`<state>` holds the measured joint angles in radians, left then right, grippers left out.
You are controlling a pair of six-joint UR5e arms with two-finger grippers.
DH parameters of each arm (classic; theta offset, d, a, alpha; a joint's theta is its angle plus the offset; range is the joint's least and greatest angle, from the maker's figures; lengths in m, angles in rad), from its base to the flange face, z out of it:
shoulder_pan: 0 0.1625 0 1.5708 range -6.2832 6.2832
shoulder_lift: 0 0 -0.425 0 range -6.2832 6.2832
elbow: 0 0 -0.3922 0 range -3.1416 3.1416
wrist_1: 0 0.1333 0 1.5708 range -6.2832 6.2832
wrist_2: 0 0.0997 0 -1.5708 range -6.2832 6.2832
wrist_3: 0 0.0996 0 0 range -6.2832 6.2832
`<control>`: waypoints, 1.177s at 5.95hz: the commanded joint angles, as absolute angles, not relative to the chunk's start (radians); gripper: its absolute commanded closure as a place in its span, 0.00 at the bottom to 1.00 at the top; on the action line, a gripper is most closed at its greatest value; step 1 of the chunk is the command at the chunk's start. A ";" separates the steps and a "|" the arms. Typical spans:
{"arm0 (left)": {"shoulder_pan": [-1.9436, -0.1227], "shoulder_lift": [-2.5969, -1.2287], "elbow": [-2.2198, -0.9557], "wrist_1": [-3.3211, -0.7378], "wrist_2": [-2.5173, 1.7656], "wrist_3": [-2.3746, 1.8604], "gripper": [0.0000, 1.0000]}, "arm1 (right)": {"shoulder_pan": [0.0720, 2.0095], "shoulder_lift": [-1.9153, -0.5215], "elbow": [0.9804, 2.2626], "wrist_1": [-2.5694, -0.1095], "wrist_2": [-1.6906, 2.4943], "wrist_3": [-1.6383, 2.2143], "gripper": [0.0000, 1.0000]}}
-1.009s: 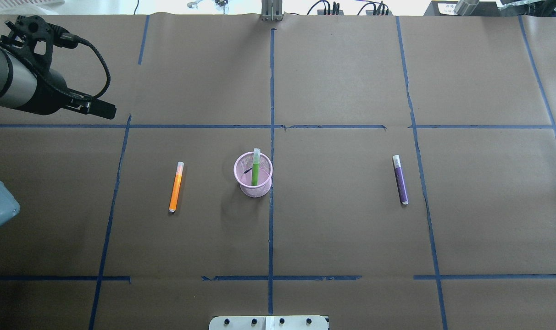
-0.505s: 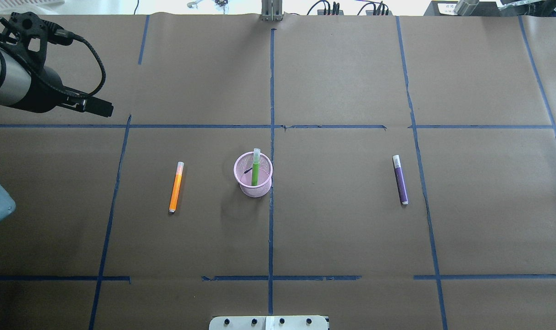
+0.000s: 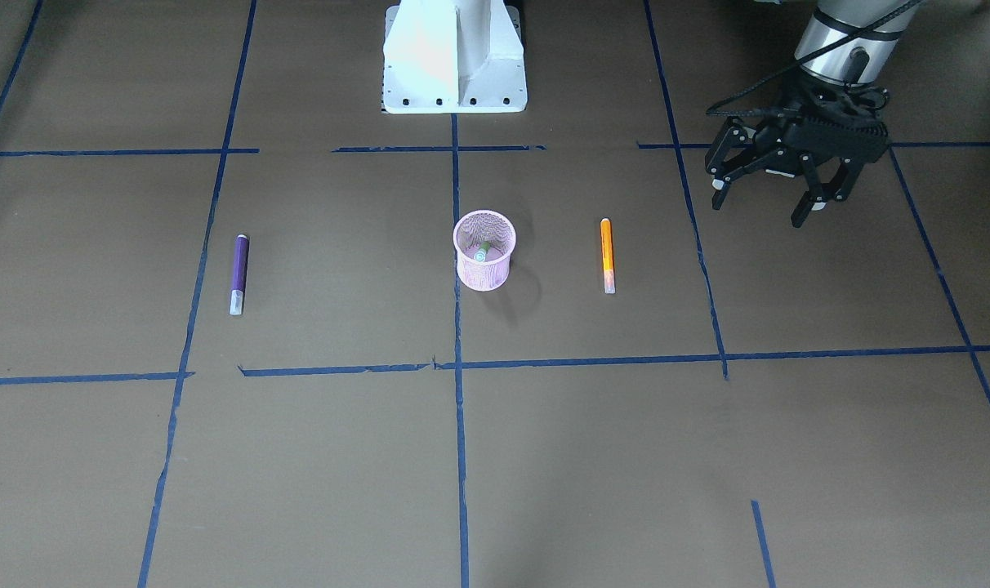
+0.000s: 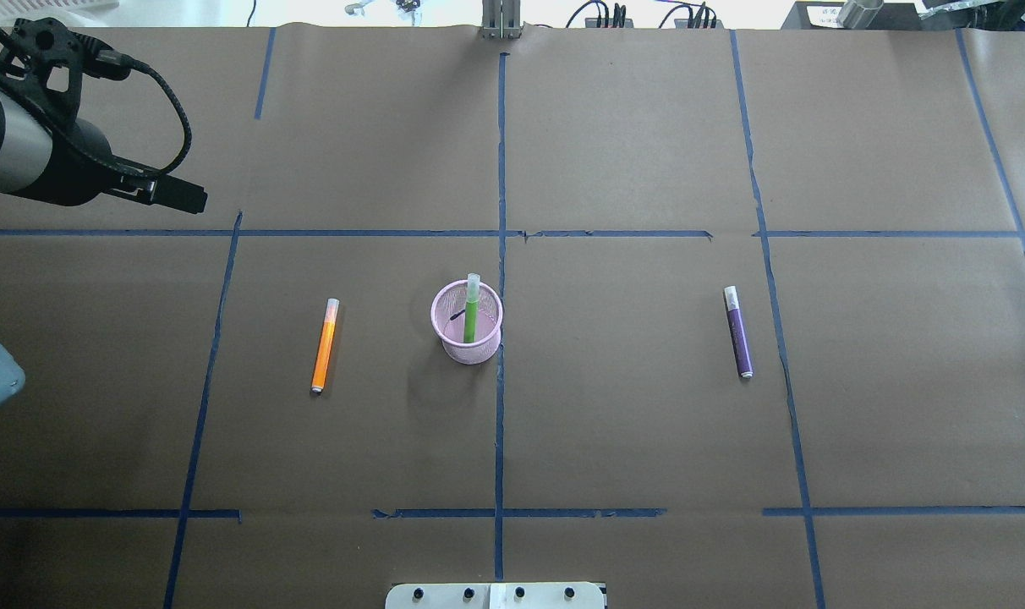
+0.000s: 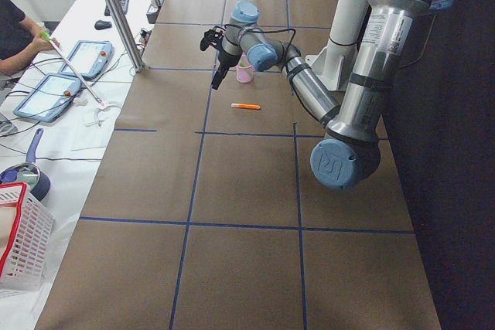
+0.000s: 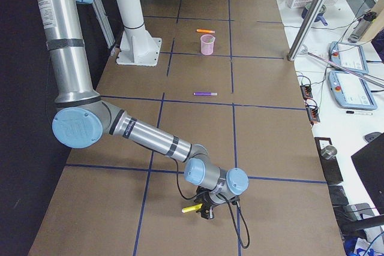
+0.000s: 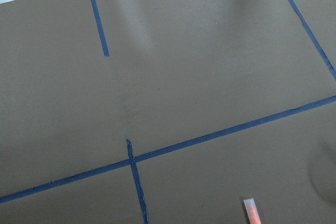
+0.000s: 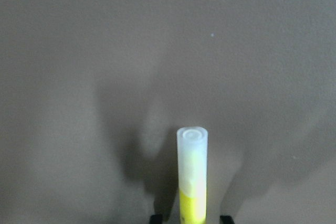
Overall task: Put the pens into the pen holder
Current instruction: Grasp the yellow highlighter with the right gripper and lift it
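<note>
A small round pink wire-mesh cup (image 4: 470,353) stands mid-counter (image 4: 631,440) with a green pen (image 4: 470,315) standing inside. A slim orange pen (image 4: 324,347) lies flat toward the left end, and a purple pen (image 4: 738,334) lies well apart toward the right end. The left gripper (image 3: 763,206) hangs near the left end, jaws released. At the right end, the right gripper (image 6: 206,210) has its jaws either side of a yellow pen (image 8: 192,182); I cannot tell whether they are clenched.

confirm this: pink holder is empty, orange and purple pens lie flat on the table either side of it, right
Not empty: a green pen stands in the pen holder, as the overhead exterior view shows. The orange pen and the purple pen do lie flat on the table either side of it.
</note>
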<state>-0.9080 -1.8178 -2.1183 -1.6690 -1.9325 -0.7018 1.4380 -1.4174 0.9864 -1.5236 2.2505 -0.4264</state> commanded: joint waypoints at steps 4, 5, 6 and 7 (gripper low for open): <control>-0.930 -1.818 -2.120 -1.669 -1.954 -0.704 0.00 | 1.448 -1.407 1.029 -1.526 2.259 -0.394 1.00; -0.931 -1.819 -2.121 -1.669 -1.954 -0.707 0.00 | 1.465 -1.407 1.090 -1.525 2.275 -0.347 1.00; -0.930 -1.818 -2.126 -1.669 -1.954 -0.709 0.00 | 1.465 -1.416 1.165 -1.525 2.308 -0.281 1.00; -0.931 -1.818 -2.126 -1.669 -1.954 -0.709 0.00 | 1.466 -1.431 1.265 -1.526 2.359 -0.212 1.00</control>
